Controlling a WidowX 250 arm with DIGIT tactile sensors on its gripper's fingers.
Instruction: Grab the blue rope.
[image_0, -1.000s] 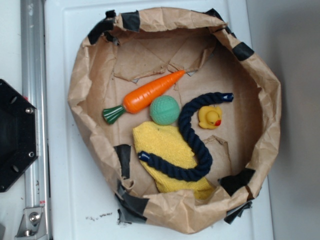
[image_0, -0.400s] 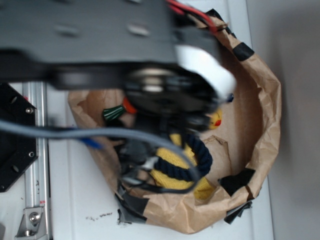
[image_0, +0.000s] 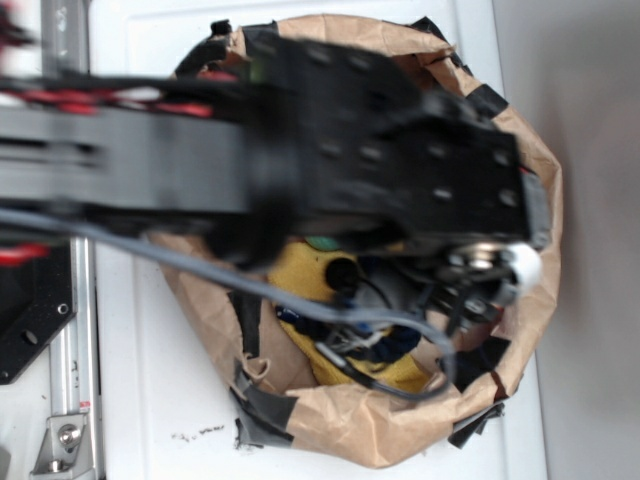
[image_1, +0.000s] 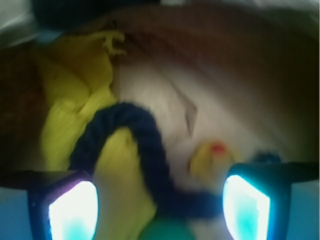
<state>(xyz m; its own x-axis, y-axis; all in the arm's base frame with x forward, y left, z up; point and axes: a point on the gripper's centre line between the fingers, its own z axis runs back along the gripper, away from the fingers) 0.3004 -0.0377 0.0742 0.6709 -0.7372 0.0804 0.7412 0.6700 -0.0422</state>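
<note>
- Since a second ago the arm (image_0: 300, 140) has swung in from the left and now covers most of the paper-lined basket (image_0: 545, 200), which lay fully open to the exterior camera before.
- From the wrist I see the blue rope (image_1: 145, 150) lying where it was, one loop draped over the yellow cloth (image_1: 70, 110) and the rest running across the brown paper floor towards the yellow duck (image_1: 210, 157).
- In the exterior view only a dark scrap of the rope shows under the arm, beside the cloth.
- My gripper (image_1: 159, 207) hangs above the rope with its two fingers (image_1: 75, 207) spread wide, nothing between them; the rope's curve passes through the gap low in the wrist picture.
- The green ball (image_1: 162, 232) peeks in at the bottom edge, just beside the rope.
- Both views are motion-blurred, so I cannot tell how high the fingers sit.
- As I judge it, the approach is largely done; lowering, closing on the rope and lifting are all left.
</note>
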